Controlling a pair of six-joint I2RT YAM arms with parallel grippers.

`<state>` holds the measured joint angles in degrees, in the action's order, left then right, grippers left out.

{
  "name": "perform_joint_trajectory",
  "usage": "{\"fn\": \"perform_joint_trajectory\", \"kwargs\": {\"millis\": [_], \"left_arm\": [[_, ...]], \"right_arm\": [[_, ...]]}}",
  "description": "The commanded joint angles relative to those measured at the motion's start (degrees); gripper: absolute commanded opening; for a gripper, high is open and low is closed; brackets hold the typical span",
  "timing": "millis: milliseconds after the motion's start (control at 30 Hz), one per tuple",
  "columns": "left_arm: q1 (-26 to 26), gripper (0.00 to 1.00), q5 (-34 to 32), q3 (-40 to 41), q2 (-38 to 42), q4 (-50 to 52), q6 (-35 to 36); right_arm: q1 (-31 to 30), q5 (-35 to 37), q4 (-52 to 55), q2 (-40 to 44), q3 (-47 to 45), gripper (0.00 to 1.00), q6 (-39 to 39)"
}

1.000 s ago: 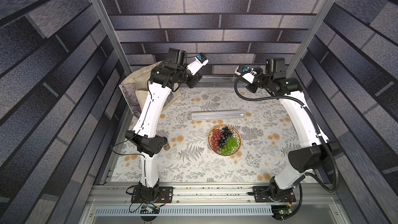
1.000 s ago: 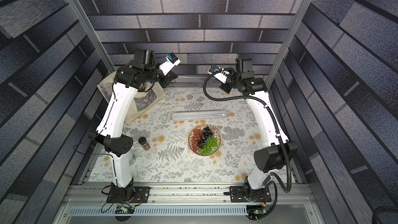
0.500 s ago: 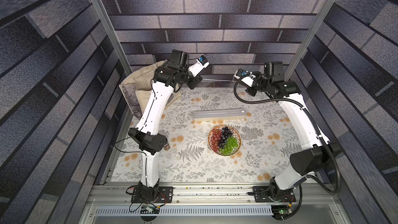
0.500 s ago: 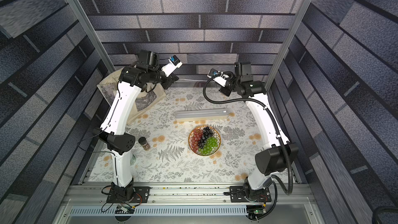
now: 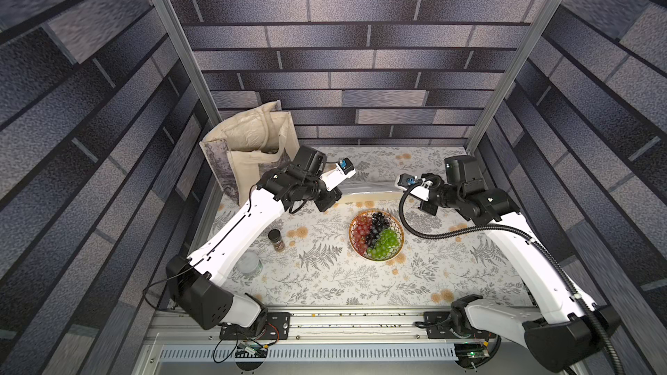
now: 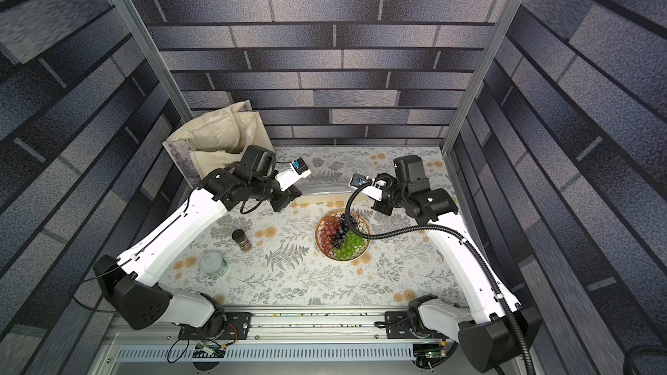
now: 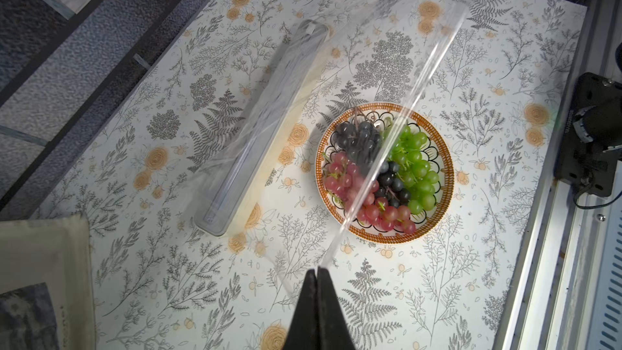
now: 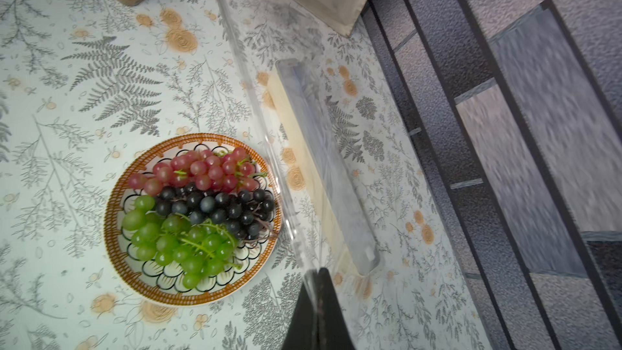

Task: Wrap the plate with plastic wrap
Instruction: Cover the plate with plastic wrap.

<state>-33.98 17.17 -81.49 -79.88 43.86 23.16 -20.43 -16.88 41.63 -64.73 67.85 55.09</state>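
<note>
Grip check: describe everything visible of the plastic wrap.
The plastic wrap is a thin, clear, glossy sheet drawn from its long pale grey dispenser box. Its free edge is stretched taut in the air, one corner pinched by the shut left gripper, the other by the shut right gripper. It is not yet on the plate.

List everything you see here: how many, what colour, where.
plate: one, golden-tan rim, mid-table.
grapes: three clusters, red, dark purple, green, on the plate.
plastic wrap: one sheet, clear, stretched taut in the air, pinched at both ends.
dispenser box: one, pale grey, lying behind the plate.
small jar: one, dark lid, left of the plate.
clear round jar: one, transparent, front left.
tote bag: one, beige, far left corner.
tablecloth: one, white floral, covering the table.
left gripper: one, black, shut on the plastic wrap.
right gripper: one, black, shut on the plastic wrap.
</note>
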Motion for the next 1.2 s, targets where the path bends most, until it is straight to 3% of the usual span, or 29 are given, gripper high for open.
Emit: {"fn": "perform_joint_trajectory", "kwargs": {"millis": [0, 167, 333, 800, 1167], "left_arm": [[-3.25, 0.0, -4.12, 5.89, 2.77, -1.08, -6.05], [-8.41, 0.0, -0.93, 15.74, 7.05, -0.77, -13.14], [-13.29, 0.0, 0.22, 19.63, 5.47, 1.0, -16.21], [-15.13, 0.0, 4.87, 25.57, -1.07, -0.42, -18.32], [-14.85, 0.0, 4.57, 25.03, -8.45, -1.7, -16.95]], "right_arm": [[-1.61, 1.38, 2.98, 4.35, -5.55, 0.0, -1.38], [-3.11, 1.73, 7.51, 8.54, -13.65, 0.0, -0.88], [-4.6, 0.96, 11.31, 10.36, -17.42, 0.0, -1.5], [-9.98, 1.21, 8.36, 11.58, -28.41, 0.0, -8.06], [-12.86, 4.21, 3.34, 5.89, -32.22, 0.0, -9.39]]}}
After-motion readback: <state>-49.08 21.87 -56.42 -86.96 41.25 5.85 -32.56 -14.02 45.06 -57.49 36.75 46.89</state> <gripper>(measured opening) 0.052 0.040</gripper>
